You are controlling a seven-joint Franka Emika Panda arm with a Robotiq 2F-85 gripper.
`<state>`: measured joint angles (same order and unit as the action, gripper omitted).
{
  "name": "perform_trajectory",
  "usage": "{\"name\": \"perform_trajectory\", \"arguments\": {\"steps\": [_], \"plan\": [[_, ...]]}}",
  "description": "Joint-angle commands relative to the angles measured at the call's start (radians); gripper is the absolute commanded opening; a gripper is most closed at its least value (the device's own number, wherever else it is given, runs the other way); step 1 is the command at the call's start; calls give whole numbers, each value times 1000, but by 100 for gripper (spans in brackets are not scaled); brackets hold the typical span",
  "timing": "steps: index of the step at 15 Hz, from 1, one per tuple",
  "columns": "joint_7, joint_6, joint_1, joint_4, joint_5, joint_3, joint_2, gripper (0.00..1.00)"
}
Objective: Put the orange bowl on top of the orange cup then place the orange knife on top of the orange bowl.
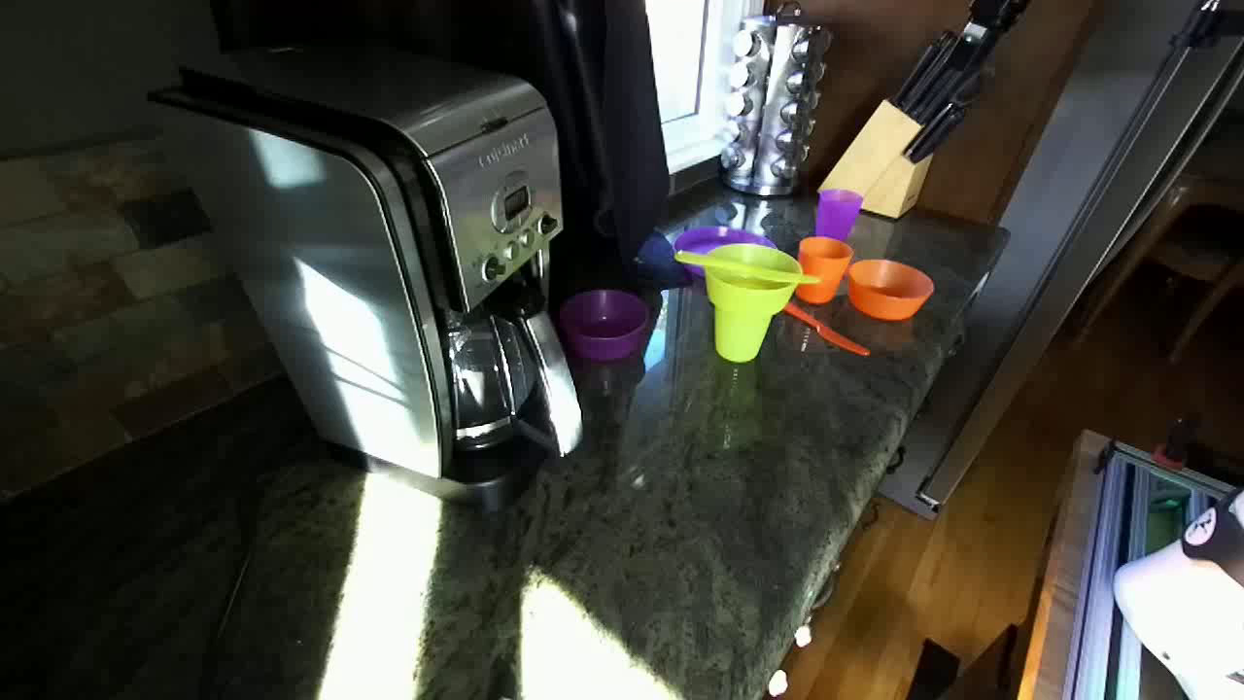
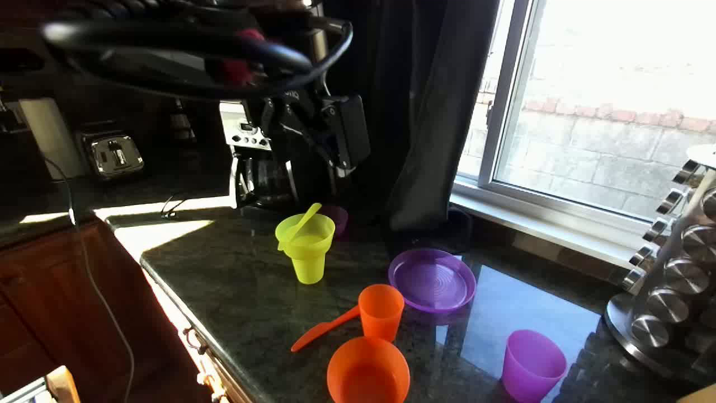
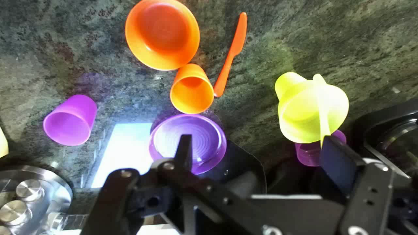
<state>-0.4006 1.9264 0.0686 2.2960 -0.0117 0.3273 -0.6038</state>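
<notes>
Probably time to grab the orange bowl (image 3: 162, 34), just beside the orange cup (image 3: 192, 93) on the tabletop (image 2: 240, 291).
Likely light, a little bendy, maybe slippery; best to pinch softly at the rim. Holding nothing with the tool (image 3: 258, 142) spread wide apart.

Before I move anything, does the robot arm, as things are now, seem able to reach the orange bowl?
Probably yes. The gripper is open and empty, and nothing covers the orange bowl. The orange cup stands close beside it, so approaching from the side away from that cup looks safer.
</notes>
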Motion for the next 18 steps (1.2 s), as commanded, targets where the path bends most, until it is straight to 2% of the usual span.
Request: {"name": "perform_trajectory", "arguments": {"steps": [1,10,11,18], "plan": [[-7,-2,15,-2,9,-11,4,100],[-7,-2,15,-2,9,-11,4,100],[10,-6,21,-1,10,-8,33,100],[177,248,97,137,23,-16,116,100]]}}
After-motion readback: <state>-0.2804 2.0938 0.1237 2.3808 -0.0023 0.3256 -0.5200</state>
